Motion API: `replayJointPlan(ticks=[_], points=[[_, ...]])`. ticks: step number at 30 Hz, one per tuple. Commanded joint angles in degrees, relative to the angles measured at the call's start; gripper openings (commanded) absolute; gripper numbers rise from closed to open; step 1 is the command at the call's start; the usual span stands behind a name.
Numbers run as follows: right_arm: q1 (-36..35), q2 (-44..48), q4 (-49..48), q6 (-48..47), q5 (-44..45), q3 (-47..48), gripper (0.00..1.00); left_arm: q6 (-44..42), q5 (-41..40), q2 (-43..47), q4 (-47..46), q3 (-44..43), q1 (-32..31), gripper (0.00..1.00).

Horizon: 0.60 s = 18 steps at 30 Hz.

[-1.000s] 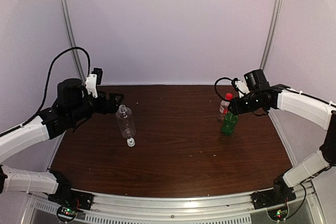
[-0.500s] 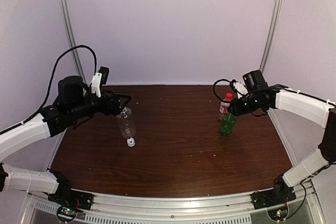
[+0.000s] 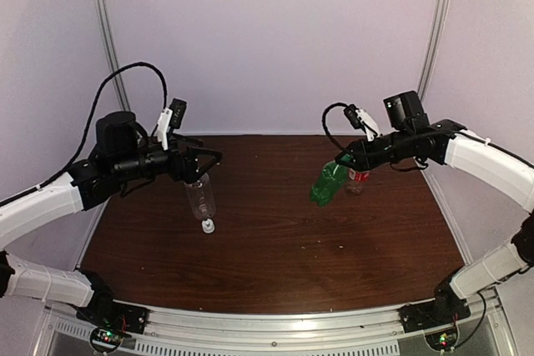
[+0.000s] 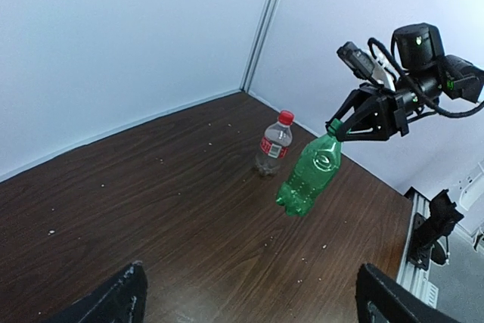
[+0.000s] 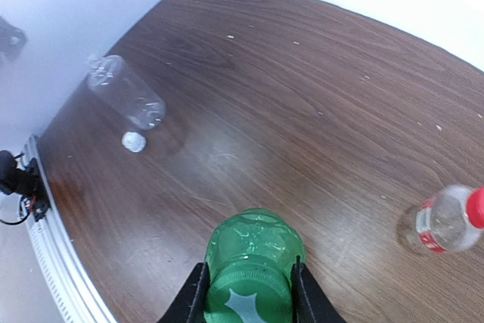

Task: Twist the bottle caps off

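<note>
My dark wood-grain worktop [image 3: 275, 248] sits boxed in by plain pale walls [image 3: 267, 39]; two metal posts [image 3: 104, 39] rise at its far corners.

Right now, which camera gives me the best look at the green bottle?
The left wrist view: the whole green bottle hangs tilted from the right pincer, gripped at its top. The top external view shows it small and distant; the right wrist view shows it end-on, top first, between the fingers.
</note>
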<state>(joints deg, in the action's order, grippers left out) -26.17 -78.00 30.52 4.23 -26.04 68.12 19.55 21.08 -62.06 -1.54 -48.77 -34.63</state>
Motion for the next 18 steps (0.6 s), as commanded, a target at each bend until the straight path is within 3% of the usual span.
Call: replayJointPlan(ticks=[1,11,18], points=[[-3.40,0.59,-2.74,-0.14,-11.18,3.88,0.05,-3.75,2.02,-2.01,-2.21,-3.07,-3.61,0.98],[-11.78,-4.84,-8.87,2.08,-22.09,9.60,0.05,-14.34,0.65,-9.62,-0.04,-7.56,-14.33,0.98],[-14.42,-7.76,-13.22,4.65,-26.93,11.09,0.04,-17.00,2.26,-14.45,0.66,-8.96,-16.48,0.98]])
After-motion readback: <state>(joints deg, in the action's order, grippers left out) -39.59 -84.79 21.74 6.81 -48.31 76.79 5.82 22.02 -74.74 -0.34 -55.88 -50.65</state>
